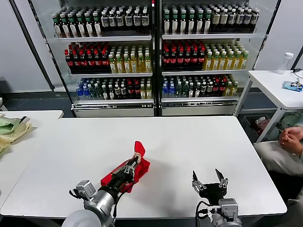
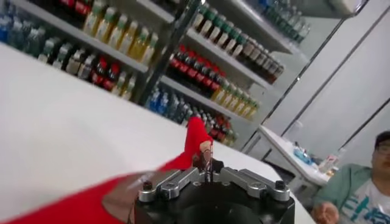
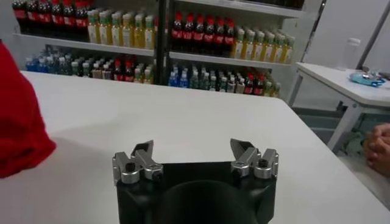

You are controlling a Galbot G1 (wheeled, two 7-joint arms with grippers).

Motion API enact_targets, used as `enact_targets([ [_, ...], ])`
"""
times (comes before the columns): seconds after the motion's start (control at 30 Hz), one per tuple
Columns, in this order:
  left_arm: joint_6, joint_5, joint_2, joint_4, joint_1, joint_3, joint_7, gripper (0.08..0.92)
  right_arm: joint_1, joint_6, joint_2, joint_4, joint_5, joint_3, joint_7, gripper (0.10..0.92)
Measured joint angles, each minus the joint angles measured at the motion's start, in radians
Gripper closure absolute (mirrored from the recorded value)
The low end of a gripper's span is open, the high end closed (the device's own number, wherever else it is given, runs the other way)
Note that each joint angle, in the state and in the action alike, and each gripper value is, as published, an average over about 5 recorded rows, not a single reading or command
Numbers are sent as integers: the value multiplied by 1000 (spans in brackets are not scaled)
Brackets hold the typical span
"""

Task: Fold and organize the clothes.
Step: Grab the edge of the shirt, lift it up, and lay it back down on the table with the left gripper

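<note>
The red T-shirt (image 1: 137, 168) lies bunched in a small heap on the white counter (image 1: 189, 142), toward its near edge and left of the middle, with one corner of cloth standing up above the rest. A bit of pale print shows near the top of the heap in the head view. The left gripper (image 1: 135, 161) reaches over the heap from the near side, its fingers (image 2: 206, 159) drawn together and pinching a fold of the red cloth; in the left wrist view the raised red tip (image 2: 196, 135) stands right at the fingertips, and more red fabric spreads below and beside the gripper body.

The right gripper (image 1: 209, 180) sits low over the near edge of the counter, well to the right of the shirt and apart from it. Its fingers (image 3: 141, 155) stand wide apart with nothing between them, and the right wrist view shows bare counter ahead of them, with the red heap (image 3: 18, 115) off at the edge of that view.

Behind the counter stand glass-fronted drink coolers (image 1: 156, 52) full of bottles. A pale green and yellowish cloth heap (image 1: 12, 128) rests on a second counter to the left. On the right a seated person's clasped hands (image 1: 291, 138) show, beside another white table (image 1: 277, 85) bearing a clear bottle (image 1: 284, 62)
</note>
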Motion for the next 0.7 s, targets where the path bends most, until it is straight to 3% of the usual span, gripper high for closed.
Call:
enact_targets([
  [0.23,24,3,65,7,-19,-132,12,896,1,0,2,0,-1,-3,-1,203],
  [0.7,48,63,269,108,21,-554,111,896,20,4,-1,-19,14,-1,-4,203],
])
